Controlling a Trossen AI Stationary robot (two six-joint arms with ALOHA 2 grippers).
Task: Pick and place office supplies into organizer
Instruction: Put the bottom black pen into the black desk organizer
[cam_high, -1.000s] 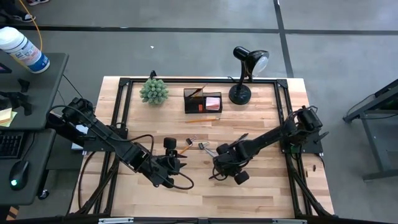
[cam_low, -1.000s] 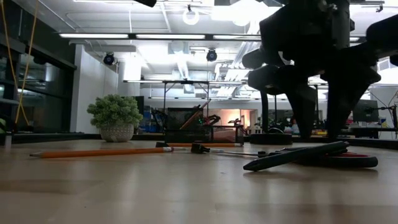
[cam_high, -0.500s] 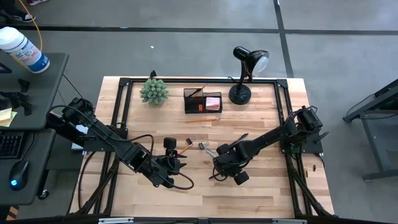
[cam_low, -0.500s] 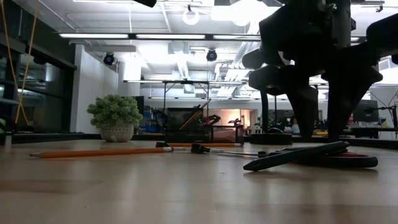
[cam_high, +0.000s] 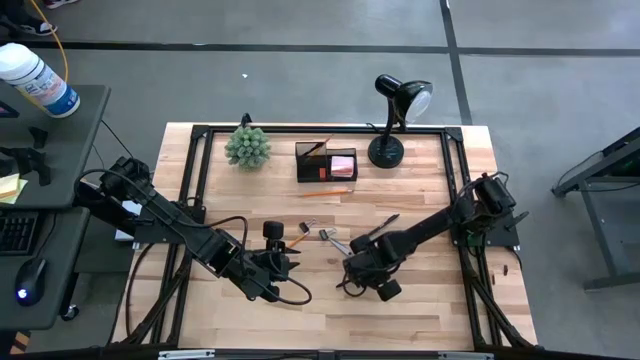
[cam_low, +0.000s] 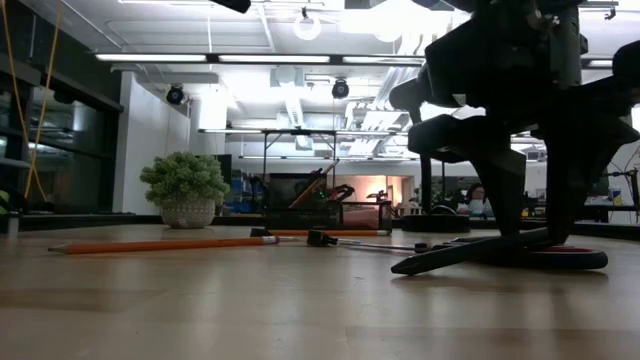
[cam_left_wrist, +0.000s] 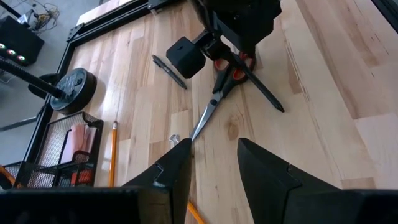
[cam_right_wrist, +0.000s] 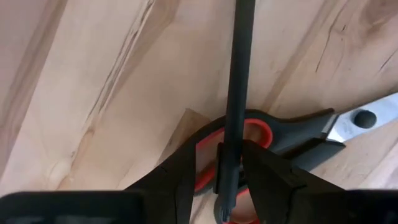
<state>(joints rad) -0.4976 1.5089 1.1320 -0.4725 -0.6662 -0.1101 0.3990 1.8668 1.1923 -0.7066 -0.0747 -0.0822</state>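
Note:
The scissors with red handles lie flat near the table's middle. A thin black pen lies slanted across those handles, one end on the wood. My right gripper points down over the handles, open, one finger on each side of this pen. My left gripper hangs open in the air to the scissors' left. A second black pen lies beyond the scissors. The black organizer stands at the far edge, with an orange pencil in front of it. My right gripper comes from above, its fingers lying across the black pen's shaft where it crosses the scissors' red handle. The gap is more than twice as wide as the pen, and I cannot tell whether a finger touches it. The pen rests on the handle and the table.
A black desk lamp and a green plant stand along the far edge beside the organizer. A long orange pencil and small loose pieces lie left of the scissors. A black frame rims the table.
My right gripper has sunk a little toward the scissors' handles, its fingers now reaching down beside the pen; its opening looks the same. The pen and scissors have stayed where they were.

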